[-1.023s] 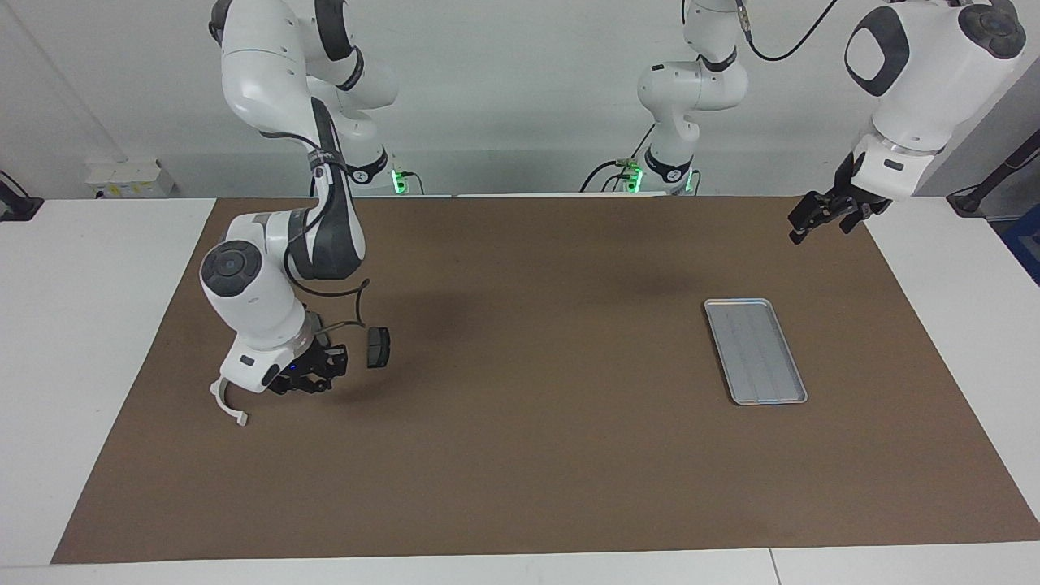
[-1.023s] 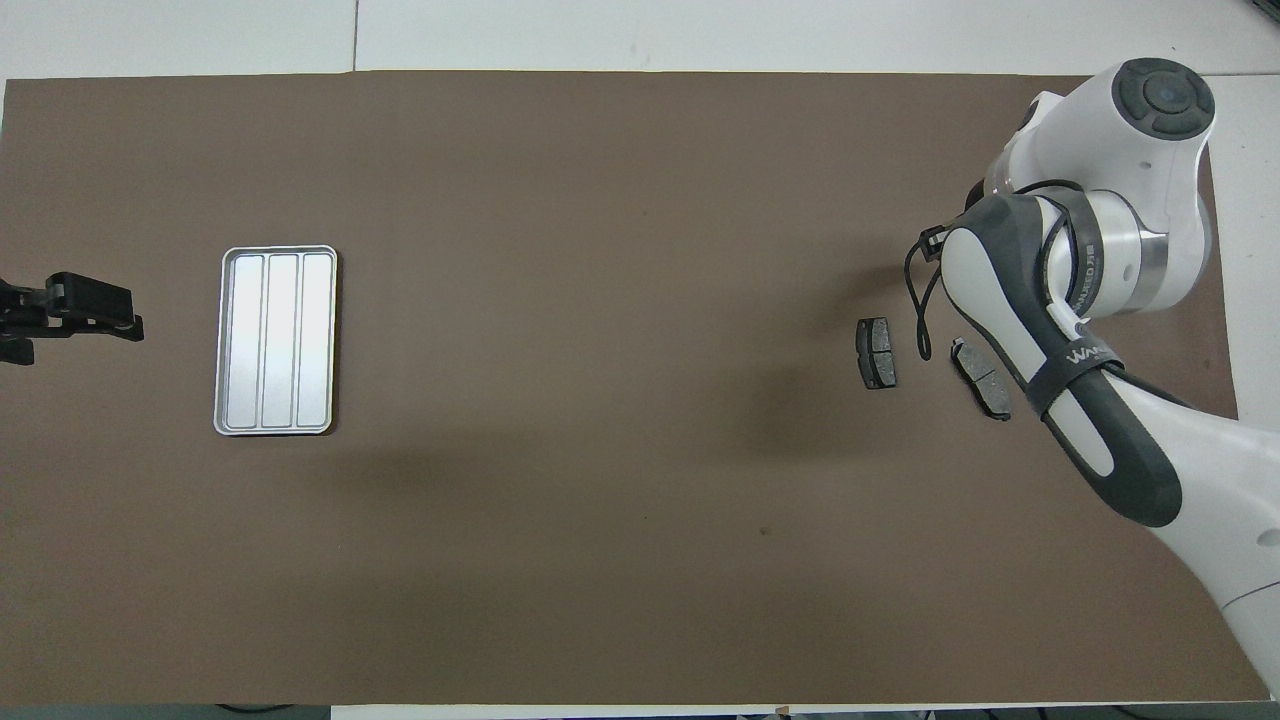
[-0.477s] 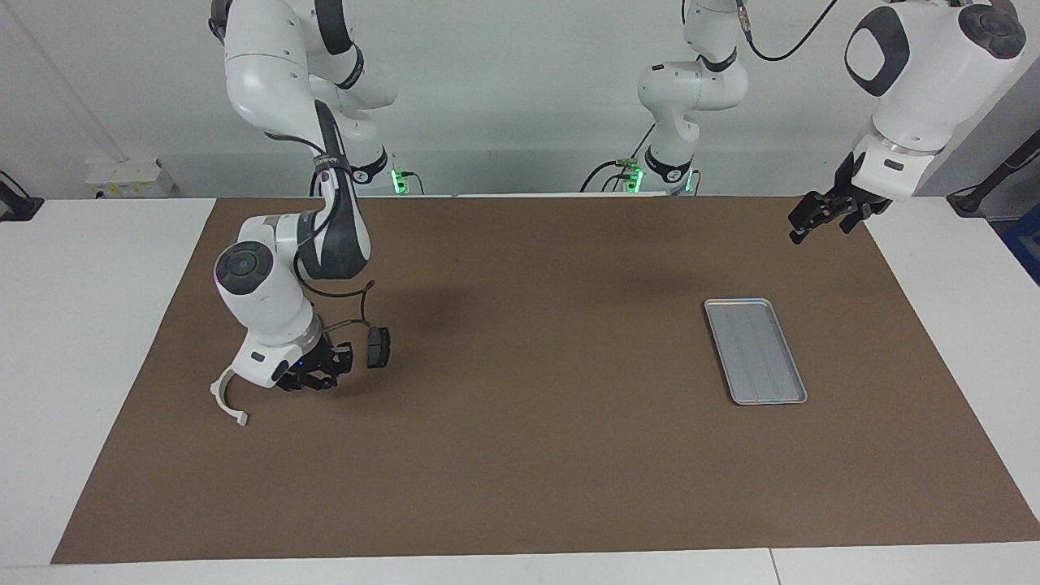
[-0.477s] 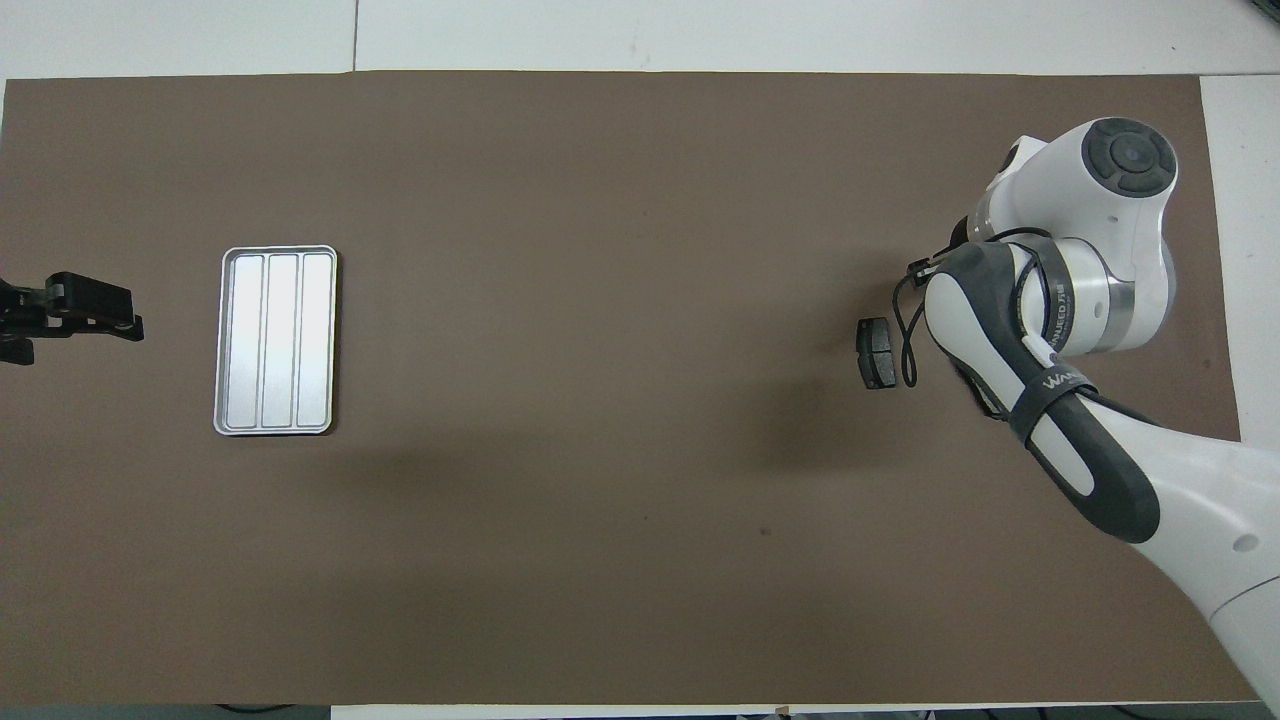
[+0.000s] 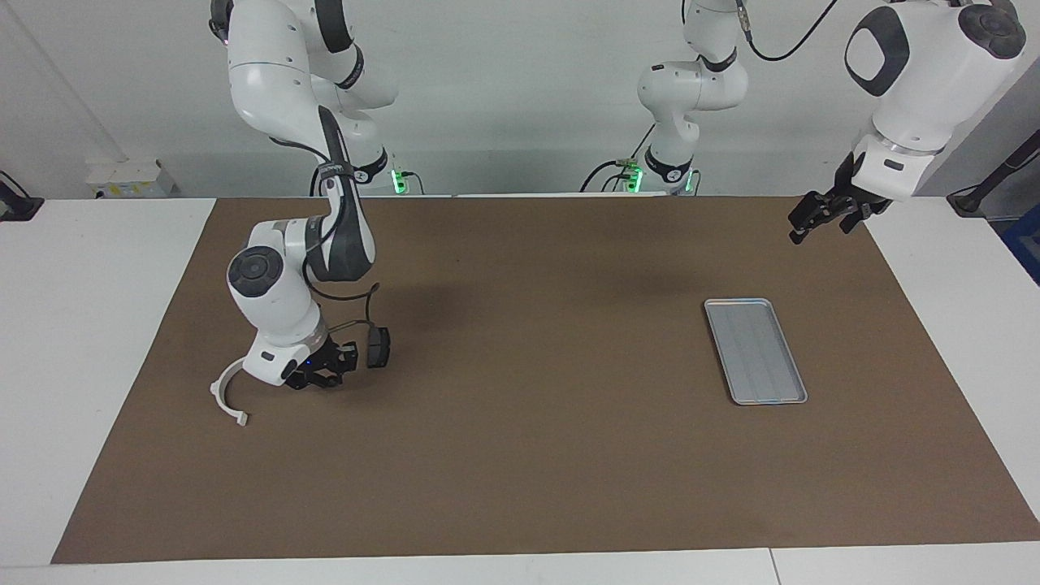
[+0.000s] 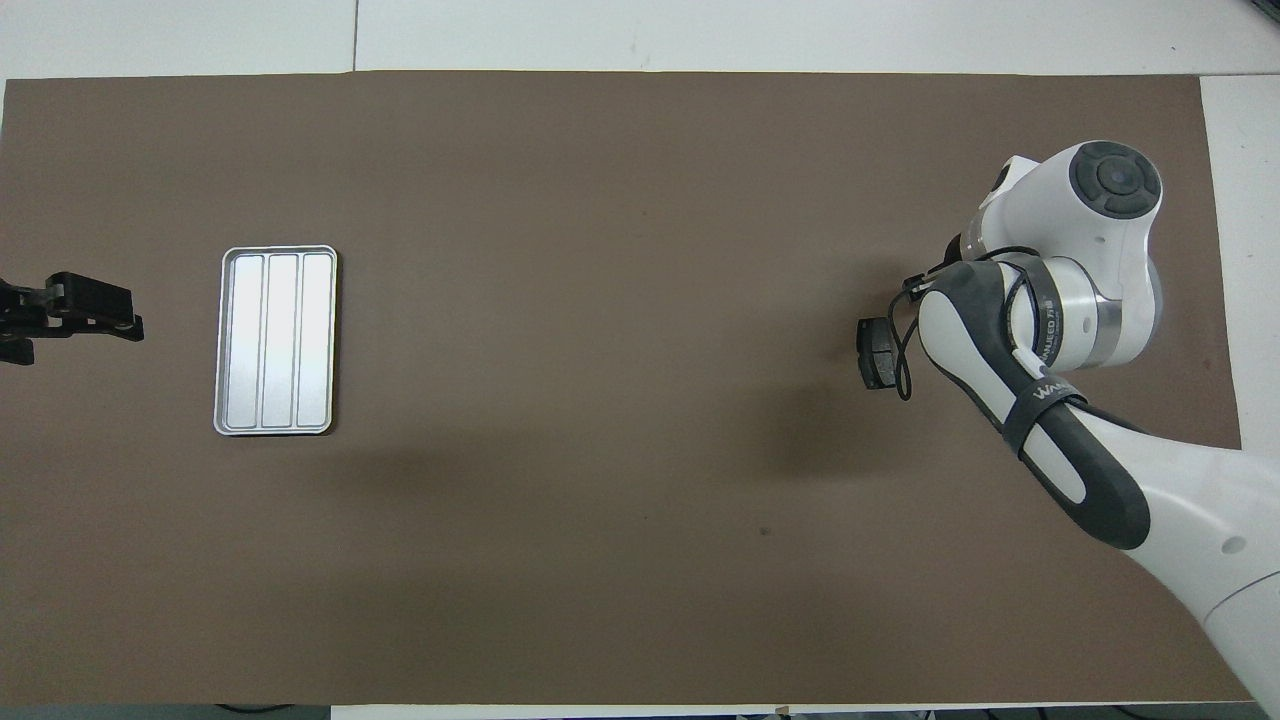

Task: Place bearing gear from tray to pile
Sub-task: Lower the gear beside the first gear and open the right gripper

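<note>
The silver-grey tray (image 5: 756,350) lies on the brown mat toward the left arm's end, and its ribbed floor (image 6: 275,340) is bare. No bearing gear shows in either view. The pile is at the right arm's end: a white half-ring bracket (image 5: 227,398) and one dark brake-pad piece (image 5: 378,347), also seen in the overhead view (image 6: 877,352). The second pad is hidden under the right arm. My right gripper (image 5: 321,374) hangs low over the mat between the bracket and the pad. My left gripper (image 5: 821,221) waits open in the air over the mat's short edge near its base.
The brown mat (image 5: 528,455) covers most of the white table. The right arm's forearm (image 6: 1040,400) reaches over the pile in the overhead view and covers the bracket there.
The right arm's wrist has drawn back toward the robots and slightly toward the table's middle, and now covers the second pad in the overhead view. The left arm, tray and visible pad have not moved.
</note>
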### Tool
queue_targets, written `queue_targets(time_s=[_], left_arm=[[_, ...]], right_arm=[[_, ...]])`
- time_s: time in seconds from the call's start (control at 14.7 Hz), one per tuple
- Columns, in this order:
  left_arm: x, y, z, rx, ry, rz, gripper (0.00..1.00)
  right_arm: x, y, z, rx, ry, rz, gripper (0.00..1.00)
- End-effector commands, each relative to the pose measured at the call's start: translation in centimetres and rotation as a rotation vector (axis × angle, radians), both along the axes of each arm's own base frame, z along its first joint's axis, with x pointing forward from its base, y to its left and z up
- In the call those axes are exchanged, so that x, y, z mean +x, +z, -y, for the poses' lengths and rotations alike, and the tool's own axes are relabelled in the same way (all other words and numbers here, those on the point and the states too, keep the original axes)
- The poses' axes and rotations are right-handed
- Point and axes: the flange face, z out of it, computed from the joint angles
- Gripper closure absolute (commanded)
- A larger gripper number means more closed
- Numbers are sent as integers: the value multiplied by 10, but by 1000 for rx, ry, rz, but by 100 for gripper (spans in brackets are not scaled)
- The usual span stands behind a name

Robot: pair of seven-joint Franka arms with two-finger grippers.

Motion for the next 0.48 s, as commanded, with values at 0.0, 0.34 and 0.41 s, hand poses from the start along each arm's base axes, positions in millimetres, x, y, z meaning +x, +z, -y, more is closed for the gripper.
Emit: queue_targets(time_s=[0.0,0.34,0.41], left_arm=[[-6,3,0,14,-12,11,0],[-6,3,0,14,-12,11,0],[-6,3,0,14,-12,11,0]], right_arm=[[-14,-1,1,15,3,18,100],[-16,-4,-5,16,-13,15,69],[-15,-2,-7,14,-45,9,8]])
